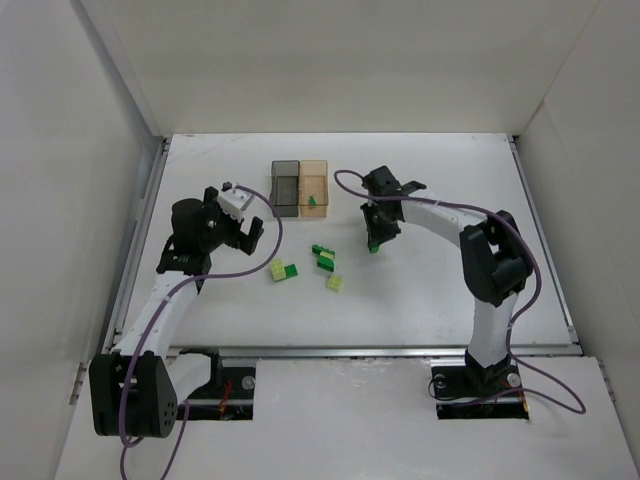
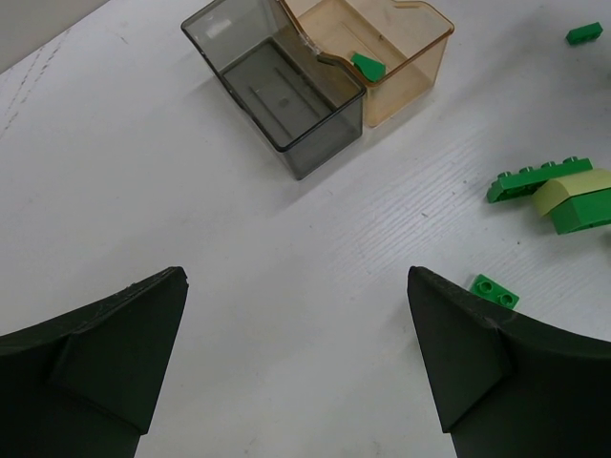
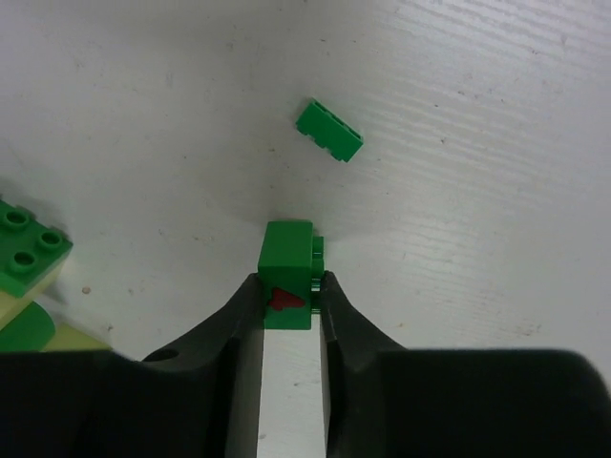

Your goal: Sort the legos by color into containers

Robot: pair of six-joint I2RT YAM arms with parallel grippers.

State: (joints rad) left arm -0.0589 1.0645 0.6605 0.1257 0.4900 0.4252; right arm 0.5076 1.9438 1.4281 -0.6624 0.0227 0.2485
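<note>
Right wrist view has a dark green brick (image 3: 286, 258) pinched between the right jaws, which are closed down to the brick's width, one pad on the studded face, the other on the face opposite. Whether it rests on the surface (image 3: 477, 114) or hangs just above it I cannot tell from this angle. Hard, light, glossy plastic like this should not give under pressure. It could twist or squirt out if caught on a corner, so opposite faces are the place to grip. Another green brick (image 3: 328, 131) lies loose just beyond. Left jaws stand wide apart and hold nothing, hovering over bare surface near the grey bin (image 2: 320, 143) and the amber bin (image 2: 415, 76), which touch side by side. The amber one already holds a green piece (image 2: 367, 66). Remaining legos (image 1: 323, 257) lie scattered between the arms.
</note>
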